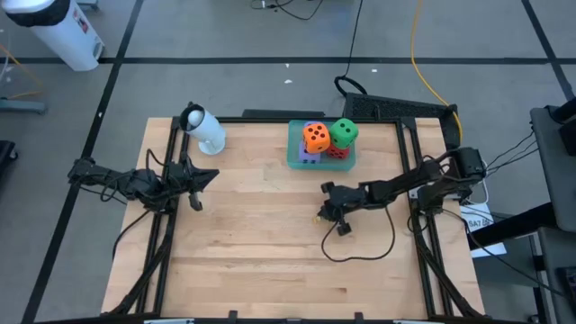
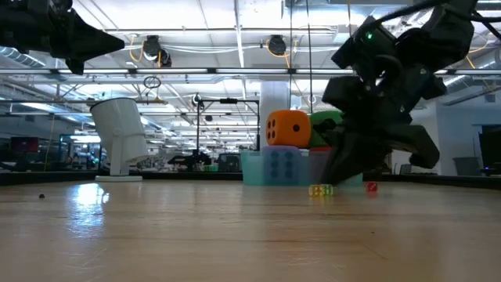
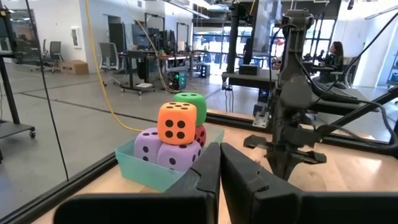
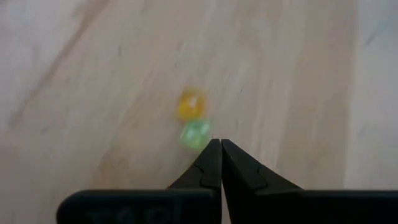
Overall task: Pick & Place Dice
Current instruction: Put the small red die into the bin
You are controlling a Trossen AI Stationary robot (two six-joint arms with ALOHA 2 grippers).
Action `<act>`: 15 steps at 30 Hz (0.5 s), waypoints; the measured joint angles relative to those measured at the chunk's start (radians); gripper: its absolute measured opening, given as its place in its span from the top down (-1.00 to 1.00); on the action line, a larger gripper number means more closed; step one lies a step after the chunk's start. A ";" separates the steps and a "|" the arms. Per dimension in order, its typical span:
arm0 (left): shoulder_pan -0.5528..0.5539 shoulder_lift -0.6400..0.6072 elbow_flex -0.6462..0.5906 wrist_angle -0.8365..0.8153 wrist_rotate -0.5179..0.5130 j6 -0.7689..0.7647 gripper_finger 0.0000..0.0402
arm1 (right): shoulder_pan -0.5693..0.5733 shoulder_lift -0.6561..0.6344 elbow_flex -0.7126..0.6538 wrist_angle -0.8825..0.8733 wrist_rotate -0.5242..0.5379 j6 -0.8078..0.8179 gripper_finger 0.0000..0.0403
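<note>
A light wooden table (image 1: 270, 243) seen from above, with two dark robot arms reaching in from either side. The right gripper (image 4: 221, 144) points down at the tabletop near the middle right, its two fingers pressed together with nothing between them. Just ahead of its closed tips lie two very small dice on the wood, a tiny yellow-orange die (image 4: 190, 104) and a tiny green die (image 4: 196, 134) touching each other, the green one nearer the tips; they look blurred. From table height these two show beside the gripper, with a tiny red die (image 2: 371, 187) a little apart from them. The left gripper (image 3: 219, 149) hangs above the left side of the table, fingers also closed and holding nothing. Well ahead of its tips, at the far edge of the table, sits a translucent teal tray (image 1: 295, 155) piled with large soft dice: an orange die (image 1: 315, 137) and a green die (image 1: 343, 132) on top, a red die (image 3: 200, 134) and two purple dice (image 3: 179, 154) beneath. A white cylindrical object (image 1: 205, 130) lies near the far left corner, beyond the left gripper. A person (image 3: 336, 55) sits in the room behind.
</note>
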 joint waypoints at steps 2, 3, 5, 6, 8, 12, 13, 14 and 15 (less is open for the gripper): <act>0.000 0.000 0.000 0.000 0.000 0.001 0.90 | 0.002 -0.037 0.000 0.009 0.032 0.016 1.00; 0.000 0.000 0.000 0.000 0.000 0.004 0.90 | 0.004 -0.063 0.000 0.006 0.064 0.038 1.00; 0.000 0.000 0.000 -0.002 0.000 0.005 0.90 | 0.004 -0.122 0.001 -0.010 0.151 0.097 1.00; 0.000 0.000 0.000 -0.001 0.000 0.005 0.90 | 0.004 -0.156 0.002 -0.042 0.196 0.139 1.00; 0.000 0.000 0.000 -0.002 0.000 0.005 0.90 | 0.004 -0.228 0.002 -0.128 0.284 0.227 1.00; 0.000 0.000 0.000 -0.002 0.000 0.006 0.90 | 0.004 -0.346 -0.001 -0.339 0.392 0.408 0.99; 0.000 0.000 0.000 -0.002 0.000 0.006 0.90 | 0.005 -0.364 -0.007 -0.363 0.418 0.451 0.97; 0.000 0.000 0.000 -0.001 0.000 0.005 0.90 | 0.006 -0.381 -0.018 -0.372 0.441 0.480 0.93; 0.000 0.000 0.000 -0.001 0.000 0.000 0.90 | 0.007 -0.393 -0.032 -0.372 0.458 0.498 0.88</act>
